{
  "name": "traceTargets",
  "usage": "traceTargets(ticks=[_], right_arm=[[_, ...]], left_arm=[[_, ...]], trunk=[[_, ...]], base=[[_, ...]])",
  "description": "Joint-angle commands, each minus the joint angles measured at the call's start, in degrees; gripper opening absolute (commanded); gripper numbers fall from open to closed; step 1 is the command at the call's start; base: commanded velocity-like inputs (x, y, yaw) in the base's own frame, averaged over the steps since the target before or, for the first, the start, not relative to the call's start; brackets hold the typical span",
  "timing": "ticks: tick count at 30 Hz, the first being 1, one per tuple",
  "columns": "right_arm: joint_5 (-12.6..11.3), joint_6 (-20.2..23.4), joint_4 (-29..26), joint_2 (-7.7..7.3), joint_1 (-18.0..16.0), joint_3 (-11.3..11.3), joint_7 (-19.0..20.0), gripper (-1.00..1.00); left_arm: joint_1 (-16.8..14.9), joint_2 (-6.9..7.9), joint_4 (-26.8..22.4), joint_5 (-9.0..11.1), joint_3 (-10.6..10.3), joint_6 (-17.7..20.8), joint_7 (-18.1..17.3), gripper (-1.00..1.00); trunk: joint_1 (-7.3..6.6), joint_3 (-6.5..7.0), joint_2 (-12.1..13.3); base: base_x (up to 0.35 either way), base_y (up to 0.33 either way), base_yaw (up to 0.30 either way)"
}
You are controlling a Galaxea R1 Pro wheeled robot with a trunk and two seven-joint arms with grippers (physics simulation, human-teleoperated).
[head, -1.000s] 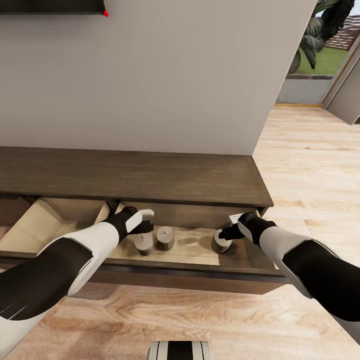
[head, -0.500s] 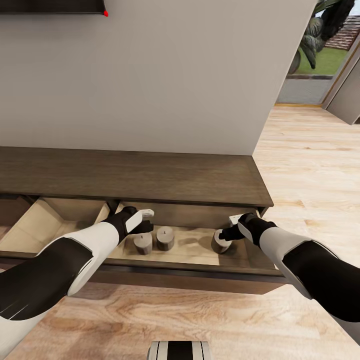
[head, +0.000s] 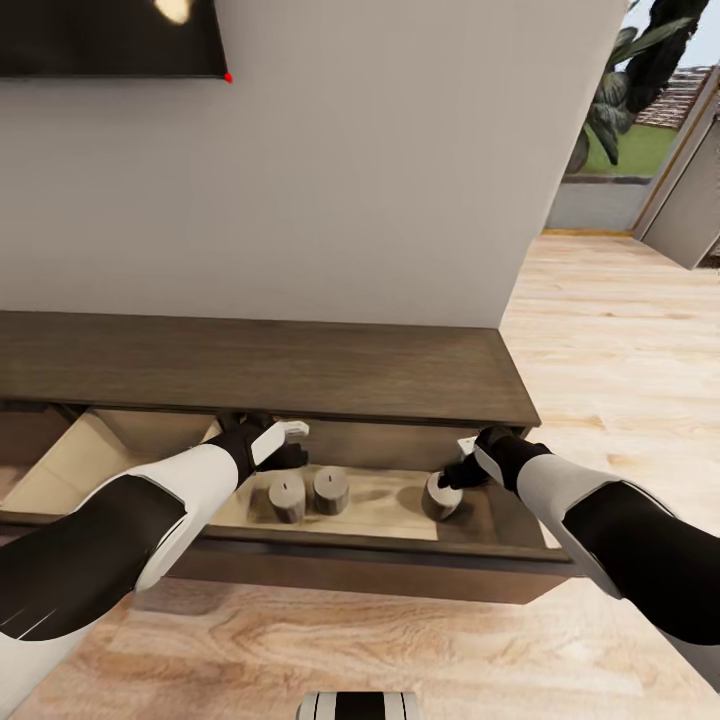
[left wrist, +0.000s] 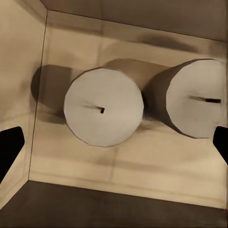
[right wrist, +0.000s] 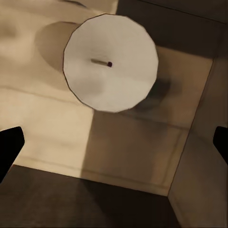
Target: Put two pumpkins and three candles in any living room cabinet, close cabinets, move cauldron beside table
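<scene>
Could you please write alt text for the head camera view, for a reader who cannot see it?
Three candles stand upright in the open drawer of a dark wooden cabinet. The left gripper hovers over two, the right gripper over the third.

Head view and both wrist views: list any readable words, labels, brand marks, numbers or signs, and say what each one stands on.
None: no text is readable in any view.
Dark screen on the wall: only a small red dot at its corner, no lettering.
Long dark brown wooden cabinet: plain top, no label.
Three off-white pillar candles in the open beige drawer: unmarked tops, only wicks.
</scene>
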Motion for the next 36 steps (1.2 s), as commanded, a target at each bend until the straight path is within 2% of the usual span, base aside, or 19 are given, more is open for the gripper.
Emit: traceTargets(ticks=[1,6,9,14,19,28,36], right_arm=[[0.1,2.0,0.1,0.16,-0.1,0.5,0.4,1.0],[1.3,10.2,-0.1,0.35,-0.1,0.5,0.7,1.0],[1.6,14.2,-0.3,0.35,-0.1,0.5,0.8,1.0],[1.7,17.2,-0.5,0.35,-0.1,0.5,0.9,1.0],[1.7,17.8,-0.5,0.35,-0.1,0.5,1.0,1.0],[1.7,17.9,-0.5,0.35,-0.1,0.4,0.9,1.0],[1.6,18.7,-0.5,0.48,-0.1,0.5,0.9,1.0]], left_arm=[[0.0,-0.01,-0.1,0.7,-0.3,2.0,0.4,1.0],[-0.1,-0.31,-0.1,0.9,-0.2,8.8,0.2,1.0],[0.0,-1.14,0.0,0.9,-0.2,12.0,-0.2,1.0],[0.0,-2.26,0.1,0.9,-0.2,16.9,-0.4,1.0],[0.0,-2.71,0.1,0.9,-0.2,18.4,-0.4,1.0],[0.0,-2.83,0.1,0.9,-0.2,18.8,-0.5,1.0],[0.0,-2.83,0.1,0.9,-0.1,19.0,-0.5,1.0]], trunk=[[-0.03,0.18,0.0],[-0.06,0.4,0.0],[-0.06,0.4,0.0],[-0.06,0.4,0.0],[-0.06,0.4,0.0],[-0.06,0.4,0.0],[-0.26,2.17,0.1]], base=[[0.0,0.0,0.0],[0.0,0.0,0.0],[0.0,0.0,0.0],[0.0,0.0,0.0],[0.0,0.0,0.0],[0.0,0.0,0.0],[0.0,0.0,0.0]])
